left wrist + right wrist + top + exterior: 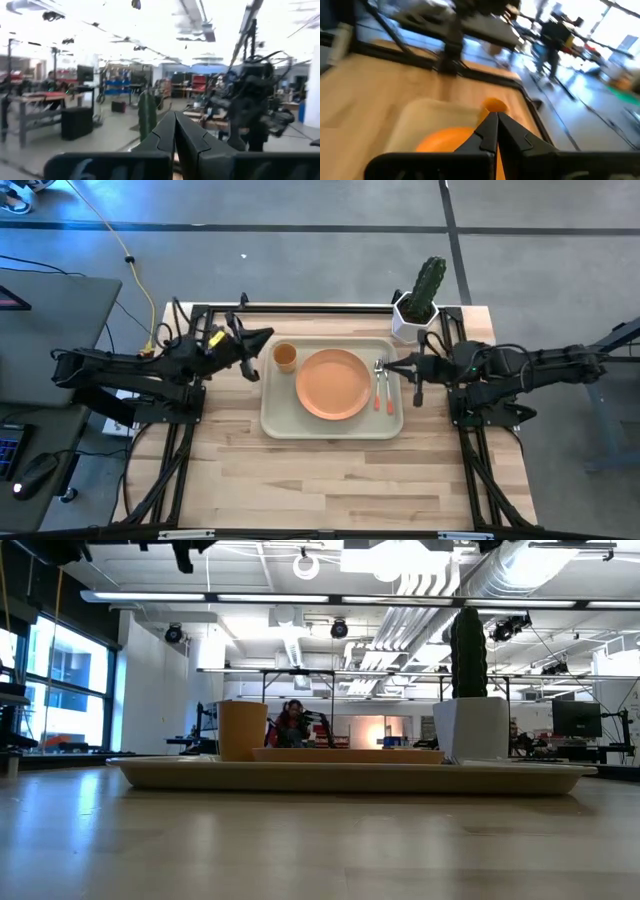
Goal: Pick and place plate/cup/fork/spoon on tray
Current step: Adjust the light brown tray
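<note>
- Pale wooden plank table point(330, 475): fills the lower centre of the high view.
- Large beige rectangular tray with rounded corners point(333, 428): frame centre, on the table.
- Large round flat orange plate point(333, 384): mid-tray.
- Slim metal fork point(378, 387) and slim metal spoon point(387, 388), orange-red handles: side by side, right of the plate, on the tray.
- Small round orange cup point(285, 357): tray's upper left corner.
- Left gripper point(266, 337): left of the cup, fingers together.
- Right gripper point(389, 366): at the tray's right rim, fingers together.
- White pot with green cactus point(418, 305): upper right, off the tray.

Beige tray point(275, 418) on bench — orange plate point(333, 384) centred, cup point(285, 357) upright beside it, fork point(379, 385) and spoon point(388, 389) side by side opposite.
</note>
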`<state>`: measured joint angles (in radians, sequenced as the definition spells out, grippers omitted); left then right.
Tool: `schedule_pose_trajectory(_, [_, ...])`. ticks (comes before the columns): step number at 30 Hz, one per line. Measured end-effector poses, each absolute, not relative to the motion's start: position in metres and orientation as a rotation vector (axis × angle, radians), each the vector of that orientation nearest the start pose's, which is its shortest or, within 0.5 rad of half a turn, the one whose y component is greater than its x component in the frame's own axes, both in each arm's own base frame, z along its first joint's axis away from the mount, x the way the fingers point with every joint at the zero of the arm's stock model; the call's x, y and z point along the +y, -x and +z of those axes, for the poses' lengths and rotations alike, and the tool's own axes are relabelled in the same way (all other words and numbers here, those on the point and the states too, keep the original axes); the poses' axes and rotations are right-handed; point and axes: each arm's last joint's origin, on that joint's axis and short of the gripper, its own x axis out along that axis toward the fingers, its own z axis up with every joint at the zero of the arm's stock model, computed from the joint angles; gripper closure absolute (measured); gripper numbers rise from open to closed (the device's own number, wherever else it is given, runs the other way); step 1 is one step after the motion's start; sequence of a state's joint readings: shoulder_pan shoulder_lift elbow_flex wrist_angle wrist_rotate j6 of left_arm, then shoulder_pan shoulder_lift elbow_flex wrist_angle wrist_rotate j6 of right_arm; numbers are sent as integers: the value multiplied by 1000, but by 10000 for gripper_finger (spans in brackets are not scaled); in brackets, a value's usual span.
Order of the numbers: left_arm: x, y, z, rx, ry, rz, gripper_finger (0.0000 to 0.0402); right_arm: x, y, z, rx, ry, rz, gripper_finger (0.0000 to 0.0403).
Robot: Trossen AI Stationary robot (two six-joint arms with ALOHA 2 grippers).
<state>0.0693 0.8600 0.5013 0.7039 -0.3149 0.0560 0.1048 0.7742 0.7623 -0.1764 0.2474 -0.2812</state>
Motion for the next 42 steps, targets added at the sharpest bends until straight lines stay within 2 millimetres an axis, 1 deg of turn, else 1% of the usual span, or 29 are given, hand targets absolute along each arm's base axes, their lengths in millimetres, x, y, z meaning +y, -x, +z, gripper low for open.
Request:
schedule_pose_trajectory(3, [22, -183, 309, -347, -43, 378, 401, 8, -167, 329, 247, 287, -159, 403])
schedule_pose_trajectory(6, [22, -179, 311, -363, -30, 397, 401, 6, -158, 332, 270, 266, -161, 403])
schedule_pose_trajectory(9, [23, -177, 308, -326, -2, 442, 401, 5, -147, 339, 236, 236, -189, 403])
schedule_pose_trajectory(15, [23, -179, 302, -254, 8, 435, 401, -1, -128, 344, 187, 83, -335, 403])
schedule_pose_trajectory(20, [24, -179, 300, -243, 14, 437, 401, -1, -126, 343, 188, 61, -347, 403])
schedule_pose_trajectory(22, [24, -179, 298, -224, 49, 468, 401, -1, -127, 342, 193, -5, -367, 403])
schedule_pose_trajectory(25, [27, -183, 285, -134, 175, 535, 401, -6, -126, 330, 251, -201, -517, 403])
schedule_pose_trajectory(28, [28, -186, 271, -72, 345, 595, 401, -14, -120, 309, 383, -370, -708, 403])
schedule_pose_trajectory(30, [28, -188, 265, -58, 436, 605, 401, -18, -115, 296, 497, -440, -792, 403])
schedule_pose_trajectory(32, [29, -190, 262, -44, 459, 614, 401, -22, -111, 289, 573, -488, -848, 403])
schedule_pose_trajectory(35, [31, -189, 256, 12, 449, 645, 401, -28, -110, 284, 653, -515, -879, 403])
schedule_pose_trajectory(38, [34, -187, 249, 63, 501, 685, 401, -35, -113, 279, 708, -569, -897, 403])
schedule_pose_trajectory(40, [35, -186, 245, 84, 549, 706, 401, -41, -120, 268, 736, -608, -870, 403])
schedule_pose_trajectory(42, [35, -185, 244, 75, 588, 716, 401, -48, -130, 252, 743, -673, -811, 403])
